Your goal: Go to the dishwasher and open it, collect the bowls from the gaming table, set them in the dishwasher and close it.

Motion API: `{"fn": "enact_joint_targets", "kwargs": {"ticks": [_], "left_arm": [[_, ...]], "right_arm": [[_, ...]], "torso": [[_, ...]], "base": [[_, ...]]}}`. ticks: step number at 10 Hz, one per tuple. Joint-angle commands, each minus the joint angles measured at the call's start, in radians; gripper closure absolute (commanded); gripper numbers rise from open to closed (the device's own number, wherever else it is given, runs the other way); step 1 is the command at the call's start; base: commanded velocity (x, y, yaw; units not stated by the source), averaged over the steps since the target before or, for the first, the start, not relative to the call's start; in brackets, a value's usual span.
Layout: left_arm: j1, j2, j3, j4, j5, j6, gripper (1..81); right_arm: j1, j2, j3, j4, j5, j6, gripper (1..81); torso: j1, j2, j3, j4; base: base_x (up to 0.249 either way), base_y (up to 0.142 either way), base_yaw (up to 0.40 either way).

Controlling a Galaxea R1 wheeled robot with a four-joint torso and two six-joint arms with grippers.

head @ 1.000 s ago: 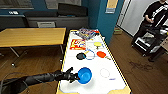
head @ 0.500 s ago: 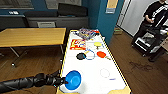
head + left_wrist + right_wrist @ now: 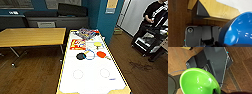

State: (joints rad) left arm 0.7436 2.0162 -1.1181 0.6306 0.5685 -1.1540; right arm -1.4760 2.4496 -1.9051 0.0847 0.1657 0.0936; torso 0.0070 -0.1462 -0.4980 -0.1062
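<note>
While each end effector's grip can't be judged, glossy bowls loom close — blue bowl [image 3: 238,32], green bowl [image 3: 198,82].

From up high I count one long white-topped gaming table with a yellow rim [image 3: 65,60], and on it three small round paddles: one black [image 3: 80,56], one red-orange [image 3: 101,54] and one yellow [image 3: 97,44]. Beside it I see one plain wooden-topped table [image 3: 30,36], and one person in dark clothes [image 3: 152,17] by one wheeled cart [image 3: 147,43]. My left wrist camera adds one glossy blue bowl [image 3: 238,31], my right one bright green bowl [image 3: 196,82], making two bowls.
</note>
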Motion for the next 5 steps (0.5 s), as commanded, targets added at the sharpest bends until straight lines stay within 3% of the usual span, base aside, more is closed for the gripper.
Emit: {"fn": "enact_joint_targets", "kwargs": {"ticks": [1,2,4,5], "left_arm": [[0.113,-0.001,-0.037,0.132,0.036,0.01,81.1],[0.142,0.013,-0.064,0.133,0.031,0.01,81.1],[0.201,0.035,-0.139,0.147,-0.048,0.01,81.1],[0.234,0.049,-0.173,0.149,-0.058,0.008,81.1]], "right_arm": [[0.01,-0.033,0.018,-0.005,-0.065,-0.005,81.1],[0.009,-0.035,0.018,-0.005,-0.063,-0.005,81.1],[0.004,-0.033,0.019,-0.005,-0.061,-0.006,81.1],[0.004,-0.028,0.014,-0.005,-0.063,-0.006,81.1]], "torso": [[0.0,0.0,0.0,0.0],[0.0,0.0,0.0,0.0],[0.0,0.0,0.0,0.0],[0.0,0.0,0.0,0.0]], "base": [[0.0,0.0,0.0],[0.0,0.0,0.0],[0.0,0.0,0.0],[0.0,0.0,0.0]]}}
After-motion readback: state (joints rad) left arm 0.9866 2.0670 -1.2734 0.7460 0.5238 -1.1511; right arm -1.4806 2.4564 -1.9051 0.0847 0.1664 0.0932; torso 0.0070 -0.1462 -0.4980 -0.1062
